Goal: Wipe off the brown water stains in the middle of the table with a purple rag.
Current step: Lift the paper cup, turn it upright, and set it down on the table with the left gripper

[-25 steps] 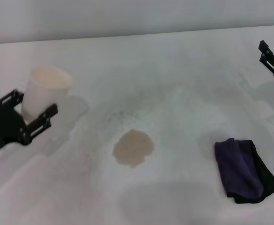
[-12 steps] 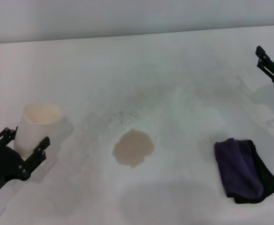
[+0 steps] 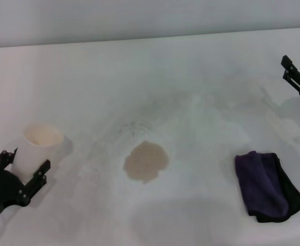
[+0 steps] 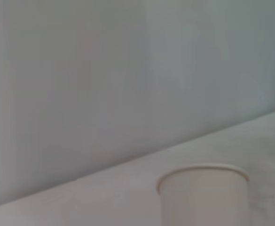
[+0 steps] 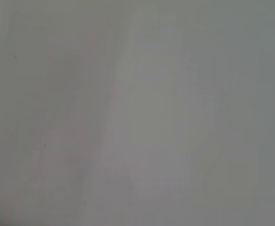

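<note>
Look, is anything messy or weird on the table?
Yes. A brown water stain blots the middle of the white table, like a spill. The purple rag lies crumpled near the right edge, away from it, untouched.

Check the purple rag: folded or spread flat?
Folded. The purple rag lies bunched on the table, purple layers doubled over with the black edge and strap showing along one side. No tool is touching it.

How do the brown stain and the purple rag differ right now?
The brown water stains are a flat, light tan, roundish blotch mid-table; the purple rag is a dark, bunched, black-edged cloth lying toward the robot's right. Both lie on the table, apart and untouched by either gripper.
</note>
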Robot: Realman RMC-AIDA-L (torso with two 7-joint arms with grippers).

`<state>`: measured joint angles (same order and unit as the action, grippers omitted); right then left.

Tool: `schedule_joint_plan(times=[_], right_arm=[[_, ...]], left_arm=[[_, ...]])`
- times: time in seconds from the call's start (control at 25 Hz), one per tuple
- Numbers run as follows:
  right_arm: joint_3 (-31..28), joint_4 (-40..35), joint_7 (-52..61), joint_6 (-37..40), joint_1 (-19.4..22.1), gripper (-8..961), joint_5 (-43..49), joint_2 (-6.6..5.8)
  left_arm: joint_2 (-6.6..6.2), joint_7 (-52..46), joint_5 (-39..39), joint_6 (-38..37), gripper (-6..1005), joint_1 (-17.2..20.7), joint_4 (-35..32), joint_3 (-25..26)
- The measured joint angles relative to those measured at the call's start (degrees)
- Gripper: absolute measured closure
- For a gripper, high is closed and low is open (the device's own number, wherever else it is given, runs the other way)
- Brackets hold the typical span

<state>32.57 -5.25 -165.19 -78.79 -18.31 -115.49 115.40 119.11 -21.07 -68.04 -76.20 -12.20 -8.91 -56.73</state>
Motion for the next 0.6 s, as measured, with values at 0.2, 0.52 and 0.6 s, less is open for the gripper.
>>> schedule_joint_plan(times=[0.2,0.52,0.6], right_arm=[[-0.2,0.5,0.2,-0.2,0.2,112,-0.2,0.00],[-0.4,0.5,0.4,-0.2,0.1,112,-0.4,0.00],[-0.4,0.5,0.4,-0.2,0.1,112,-0.4,0.00]], left_arm=[[0.11,1.1,-0.2,0.9,375,0.1,1.1,0.0],[0.20,4.8,0.2,0.3,375,0.3,4.5,0.0],[0.32,5.8,0.2,0.2,375,0.6,5.3,0.0]])
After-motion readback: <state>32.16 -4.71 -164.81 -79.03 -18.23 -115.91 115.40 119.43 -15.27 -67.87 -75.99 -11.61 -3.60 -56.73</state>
